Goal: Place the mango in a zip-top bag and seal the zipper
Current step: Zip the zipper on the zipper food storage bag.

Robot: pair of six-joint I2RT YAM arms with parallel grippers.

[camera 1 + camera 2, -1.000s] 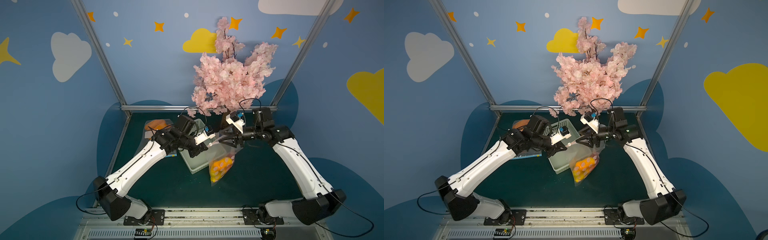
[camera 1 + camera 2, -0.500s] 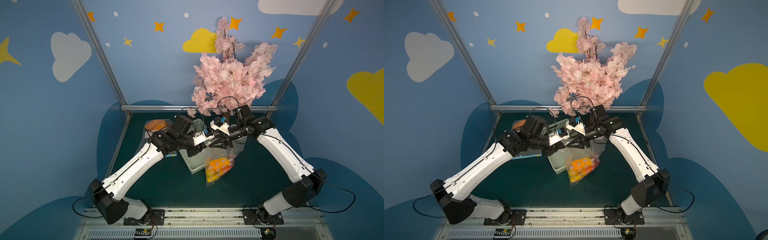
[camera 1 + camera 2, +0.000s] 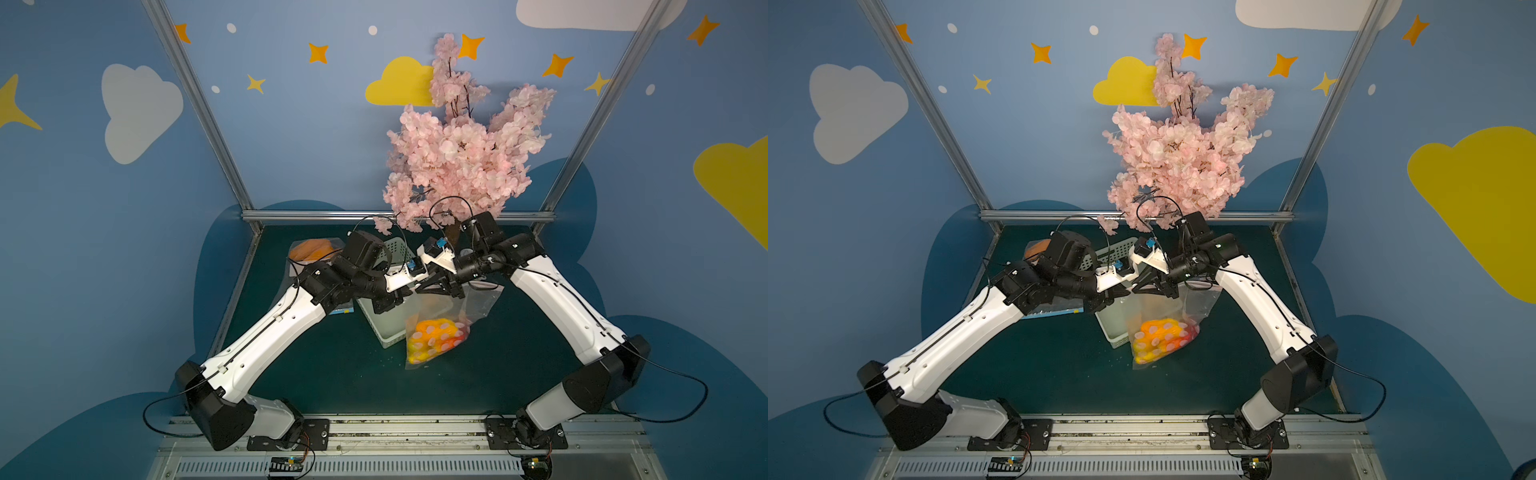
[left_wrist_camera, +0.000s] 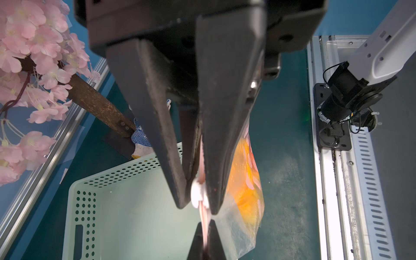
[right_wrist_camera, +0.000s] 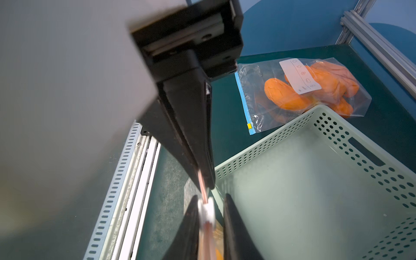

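The mango (image 3: 436, 345) (image 3: 1163, 338), yellow-orange in a white foam net, sits low in a clear zip-top bag (image 3: 478, 303) that hangs above the table beside the basket. My left gripper (image 4: 207, 234) (image 3: 409, 294) is shut on the bag's pink zipper strip (image 4: 204, 221). Tip to tip with it, my right gripper (image 5: 210, 202) (image 3: 424, 289) is closing on the white zipper slider (image 5: 206, 211) (image 4: 197, 193). In the right wrist view a sliver of space shows beside the slider. The rest of the bag's mouth is hidden behind the fingers.
A pale green perforated basket (image 3: 386, 338) (image 5: 292, 126) stands under the left gripper. A sealed bag of orange items (image 5: 304, 90) (image 3: 311, 251) lies to the left of it. A pink blossom tree (image 3: 457, 153) overhangs the back right, with a dotted glove (image 4: 139, 137) at its foot.
The right arm swung left until its gripper met the left gripper, and its jaws began to close round the slider. The hanging bag shifted slightly left. The left gripper stayed shut.
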